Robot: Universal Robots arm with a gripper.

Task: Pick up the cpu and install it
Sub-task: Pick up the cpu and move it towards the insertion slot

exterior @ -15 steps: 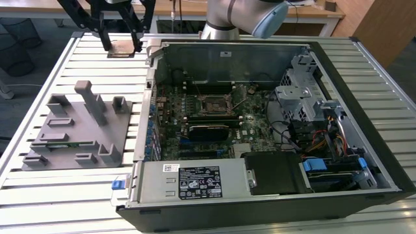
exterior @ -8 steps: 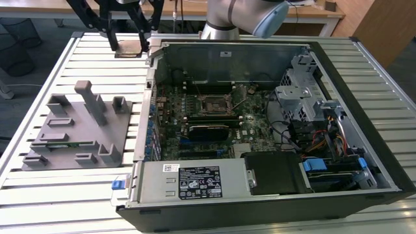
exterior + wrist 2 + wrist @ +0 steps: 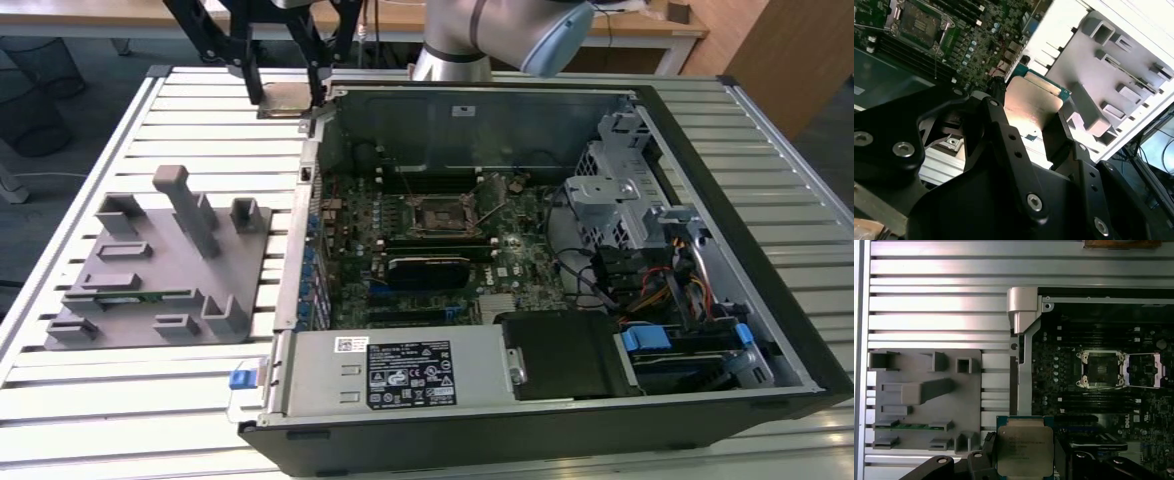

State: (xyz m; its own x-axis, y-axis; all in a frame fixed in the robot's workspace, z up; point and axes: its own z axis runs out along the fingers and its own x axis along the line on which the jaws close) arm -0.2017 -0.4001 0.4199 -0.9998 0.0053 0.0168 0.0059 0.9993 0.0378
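Exterior view, starting from its left: a grey fixture sits on the slatted metal table. A green memory stick lies in one of its slots, and there are bare slats all round. Further right, toward the far edge, the gripper hangs over the table just outside the far corner of the open computer case. Its jaws are clamped on two opposite edges of the cpu, which is held flat. Right again, inside the case, the socket lies uncovered, well apart from the cpu. The arm is cut off at the top of the frame. In the second wrist view the black fingers hide the near part of the cpu. Beyond the table stand a wire bin and a desk, both hard to make out.
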